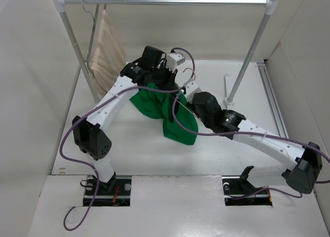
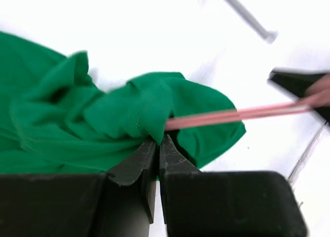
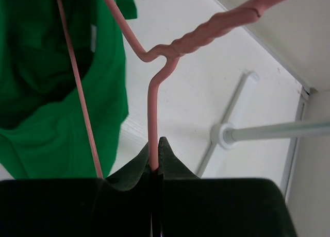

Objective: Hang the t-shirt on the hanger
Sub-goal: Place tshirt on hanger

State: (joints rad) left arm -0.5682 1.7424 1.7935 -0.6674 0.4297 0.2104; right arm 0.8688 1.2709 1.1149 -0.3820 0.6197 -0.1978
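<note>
Rack post (right side) near hanger

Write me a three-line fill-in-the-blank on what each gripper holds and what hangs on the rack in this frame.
1. The left gripper is shut on a fold of the ____ t-shirt.
2. The right gripper is shut on the wire of the ____ hanger.
3. In the top view, the beige cloth hangs at the ____ end of the rack.

Missing words: green; pink; left.
</note>
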